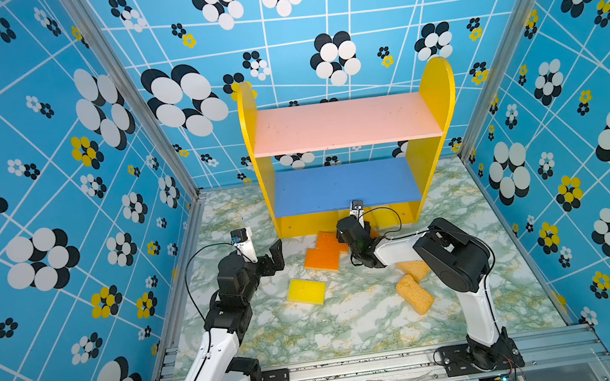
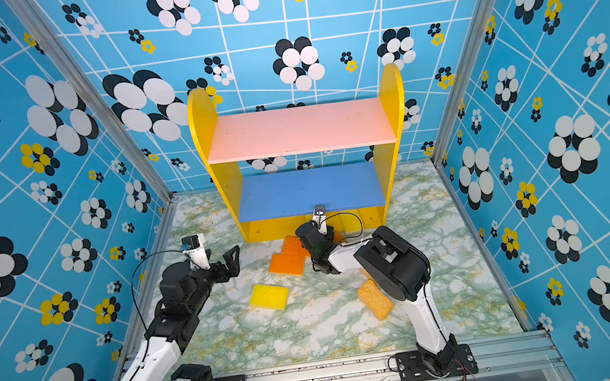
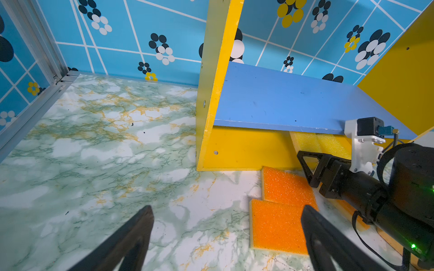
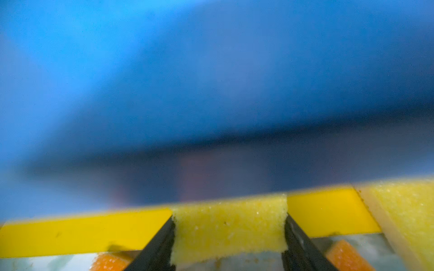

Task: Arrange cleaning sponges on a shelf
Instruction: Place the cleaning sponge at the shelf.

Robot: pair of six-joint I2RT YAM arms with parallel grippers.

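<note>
My right claw [image 4: 229, 218] has a yellow sponge [image 4: 229, 234] between its fingers, and both fingers touch the sponge's sides. It is at the front edge of the shelf's [image 1: 344, 123] yellow base [image 3: 246, 147], under the blue middle board [image 1: 343, 186]. That board fills most of the right wrist view as a blur. A second yellow sponge [image 4: 408, 211] sits just beside the held one in the same bottom tier.

My left claw [image 3: 226, 208] is wide open and holds nothing. It hangs over the marbled tabletop [image 1: 335, 329], near the shelf's left side panel.

In front of the shelf, two orange sponges overlap: one [image 3: 286, 185] nearer the base, the other [image 3: 277, 225] nearer my left claw. A loose yellow sponge [image 1: 306, 291] lies flat on the tabletop, well apart from the shelf. One tan porous block [image 1: 415, 293] lies by my right arm, and another tan block [image 1: 415, 268] is partly hidden under that arm. The pink top board [image 2: 299, 129] is bare.
</note>
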